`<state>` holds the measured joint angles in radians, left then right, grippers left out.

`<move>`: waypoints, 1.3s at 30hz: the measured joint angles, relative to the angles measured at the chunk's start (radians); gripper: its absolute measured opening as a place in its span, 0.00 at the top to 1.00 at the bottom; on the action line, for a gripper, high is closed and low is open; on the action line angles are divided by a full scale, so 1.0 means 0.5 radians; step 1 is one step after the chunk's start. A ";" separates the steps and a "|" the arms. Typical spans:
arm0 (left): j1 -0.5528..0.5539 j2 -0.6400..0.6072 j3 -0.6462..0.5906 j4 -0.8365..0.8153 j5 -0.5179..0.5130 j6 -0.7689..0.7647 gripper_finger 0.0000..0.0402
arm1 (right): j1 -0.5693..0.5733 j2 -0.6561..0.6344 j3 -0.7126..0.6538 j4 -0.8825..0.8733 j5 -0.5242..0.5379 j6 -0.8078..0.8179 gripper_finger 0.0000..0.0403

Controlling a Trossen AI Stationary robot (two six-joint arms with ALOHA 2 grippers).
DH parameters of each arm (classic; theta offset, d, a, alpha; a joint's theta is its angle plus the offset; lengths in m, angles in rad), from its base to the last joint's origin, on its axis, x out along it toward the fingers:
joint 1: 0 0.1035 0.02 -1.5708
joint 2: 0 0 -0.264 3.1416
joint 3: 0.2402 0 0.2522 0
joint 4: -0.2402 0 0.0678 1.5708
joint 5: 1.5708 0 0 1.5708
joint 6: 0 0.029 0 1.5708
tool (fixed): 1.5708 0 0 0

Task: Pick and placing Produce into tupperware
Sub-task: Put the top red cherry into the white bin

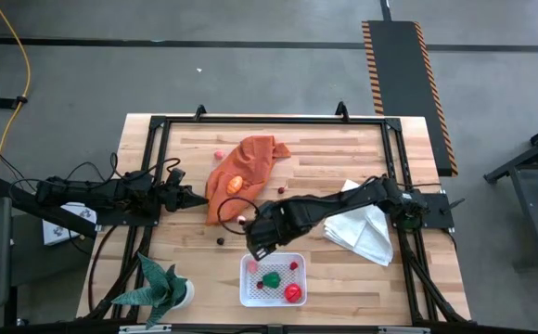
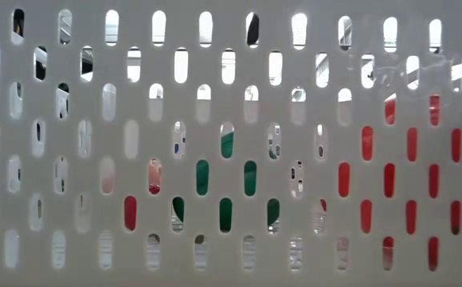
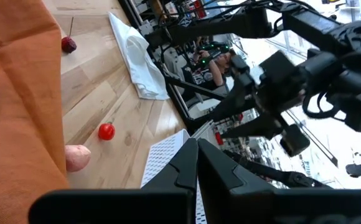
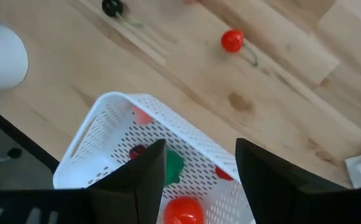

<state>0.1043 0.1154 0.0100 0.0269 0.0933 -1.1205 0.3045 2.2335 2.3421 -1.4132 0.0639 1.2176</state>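
The tupperware (image 1: 272, 280), a white perforated container, stands near the table's front edge; its wall (image 2: 80, 159) fills the low view. Green, red and pink produce pieces lie in it (image 4: 183, 211). Loose produce lies on the wood: a red cherry (image 4: 232, 40), a dark berry (image 1: 221, 240) and a pink piece (image 1: 219, 153). An orange piece (image 1: 235, 184) rests on the orange cloth (image 1: 246, 172). My right gripper (image 4: 196, 186) hangs open above the container's far left corner, pointing steeply down, with nothing between its fingers. My left gripper (image 1: 190, 198) waits shut at the table's left, level.
A crumpled white cloth (image 1: 362, 227) lies at the right under my right arm. A potted plant (image 1: 162, 288) in a white pot (image 4: 0, 53) stands at the front left corner. A black frame (image 1: 269, 119) runs round the table's edges.
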 joint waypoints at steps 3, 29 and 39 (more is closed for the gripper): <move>0.000 0.000 0.000 0.000 0.000 0.000 1.00 | -0.018 -0.046 0.000 -0.031 0.014 -0.078 0.54; 0.000 0.000 -0.001 0.001 0.000 0.000 1.00 | -0.147 -0.656 -0.001 -0.317 0.362 -1.322 0.54; 0.000 0.000 -0.001 0.000 0.000 0.001 1.00 | -0.195 -0.751 -0.004 -0.317 0.346 -1.572 0.54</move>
<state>0.1043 0.1154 0.0097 0.0271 0.0933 -1.1202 0.2070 1.8581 2.3402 -1.5715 0.2369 0.4316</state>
